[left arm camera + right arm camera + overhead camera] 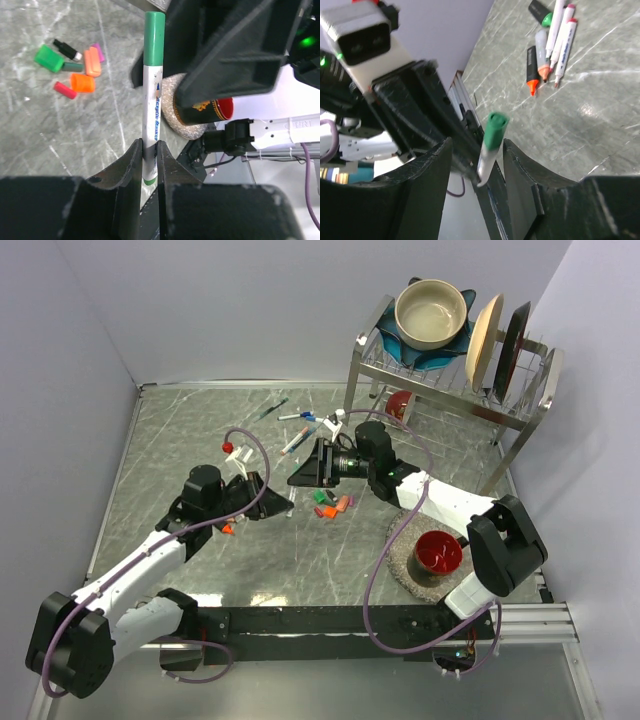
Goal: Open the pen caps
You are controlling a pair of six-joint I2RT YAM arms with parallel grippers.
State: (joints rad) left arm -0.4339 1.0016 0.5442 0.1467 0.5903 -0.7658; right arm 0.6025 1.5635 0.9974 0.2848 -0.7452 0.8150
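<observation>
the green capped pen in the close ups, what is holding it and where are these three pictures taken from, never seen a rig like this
These are two robot arms bolted at the near edge of a table. The wide picture looks down from above; the two close-ups come from cameras on the wrists. The left gripper is shut on a white marker, holding its barrel. The right gripper stands open with a jaw on each side of the green cap, not yet clamped. On the table lie loose caps and other markers.

dish rack [455,380] and cup [438,555] crowd the right, loose caps [333,505] the middle; open tabletop [170,435] far left.
</observation>
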